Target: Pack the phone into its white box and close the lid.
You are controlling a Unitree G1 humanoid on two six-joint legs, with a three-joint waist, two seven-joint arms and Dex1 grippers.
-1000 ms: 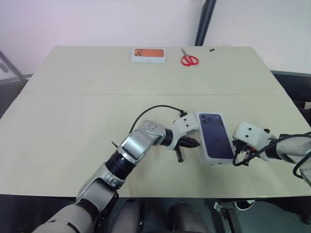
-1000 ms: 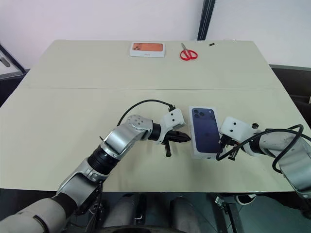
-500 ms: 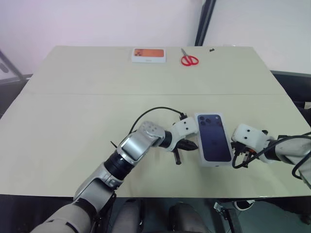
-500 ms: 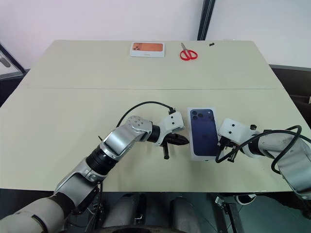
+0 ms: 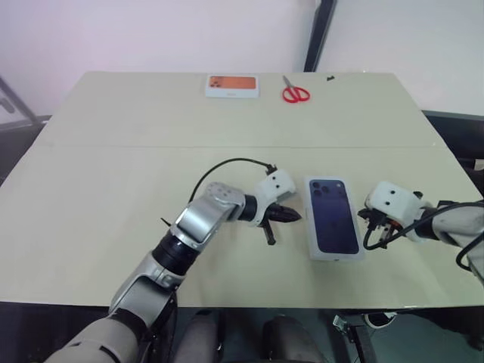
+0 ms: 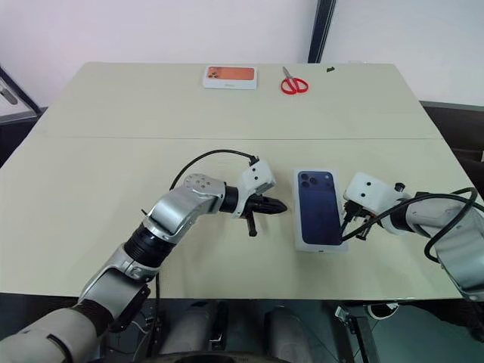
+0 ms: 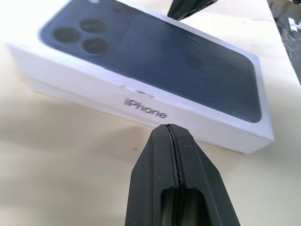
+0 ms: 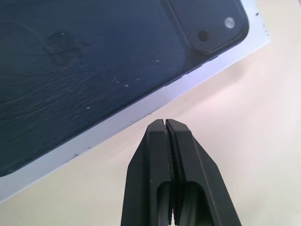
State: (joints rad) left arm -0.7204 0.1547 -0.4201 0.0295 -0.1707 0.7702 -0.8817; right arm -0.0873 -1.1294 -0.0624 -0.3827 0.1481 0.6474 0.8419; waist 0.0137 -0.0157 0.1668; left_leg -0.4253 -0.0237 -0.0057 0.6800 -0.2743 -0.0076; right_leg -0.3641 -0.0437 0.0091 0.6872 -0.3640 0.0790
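Head camera, left eye: the lid [image 5: 333, 218] sits closed on the white box near the front edge of the beige table [image 5: 113, 174], at about 4 o'clock from the table's middle, its printed dark blue phone picture facing up with the camera cluster at the far end. The phone itself is not to be seen, so whether it lies inside cannot be told. The left gripper [image 5: 291, 215] is at 9 o'clock of the lid, near it but apart, fingers pressed together and holding nothing. The right gripper [image 5: 373, 224] is at 3 o'clock of the lid, just beside its long edge. At the table's far edge, around 12 o'clock, lie a white box with an orange picture [image 5: 232, 85] and red-handled scissors [image 5: 295, 93], well apart from the lid.

Left wrist view: the black fingertips [image 7: 175, 141] meet with no gap, empty, pointing at the lid's long side wall printed "iPhone" [image 7: 145, 107]. A seam runs below that wall where the lid meets the white box [image 7: 56, 93]. Another black gripper tip [image 7: 190, 6] shows beyond the lid.

Right wrist view: the two fingers [image 8: 165, 136] are pressed together, empty, close to the lid's white edge [image 8: 141, 110] without touching it.
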